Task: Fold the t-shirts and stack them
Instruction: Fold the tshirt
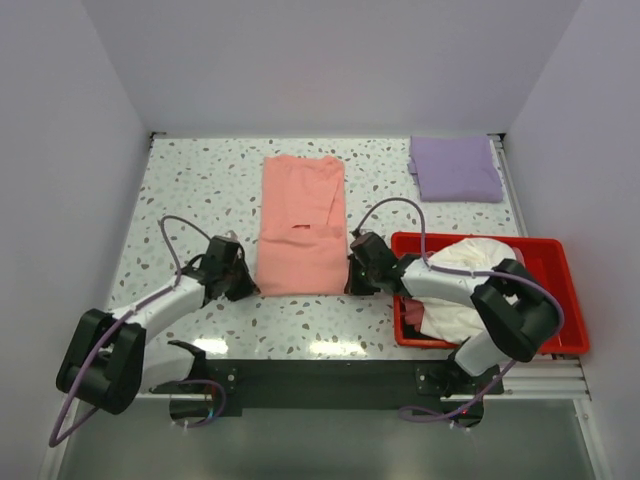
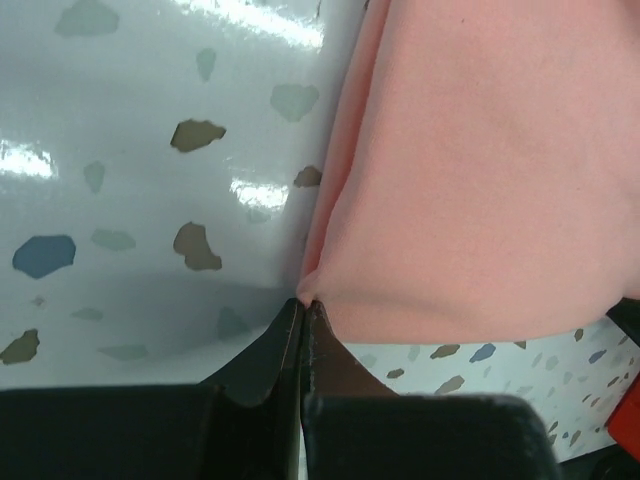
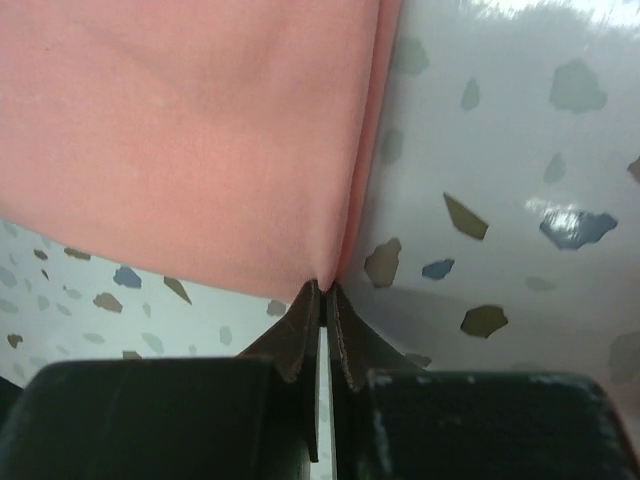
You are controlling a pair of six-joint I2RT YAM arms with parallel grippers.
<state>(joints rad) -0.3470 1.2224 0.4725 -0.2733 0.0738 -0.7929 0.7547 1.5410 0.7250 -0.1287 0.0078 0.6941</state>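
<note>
A salmon-pink t-shirt (image 1: 300,222) lies folded into a long strip at the middle of the table. My left gripper (image 1: 243,281) is shut on its near left corner (image 2: 310,292). My right gripper (image 1: 353,278) is shut on its near right corner (image 3: 327,282). Both corners sit low at the table surface. A folded lavender t-shirt (image 1: 455,167) lies at the back right. A cream-white t-shirt (image 1: 470,285) sits crumpled in the red bin, with dark cloth partly hidden under it.
The red plastic bin (image 1: 560,300) stands at the right, under my right arm. White walls close the table's back and sides. The speckled tabletop (image 1: 200,180) is bare left of the pink shirt.
</note>
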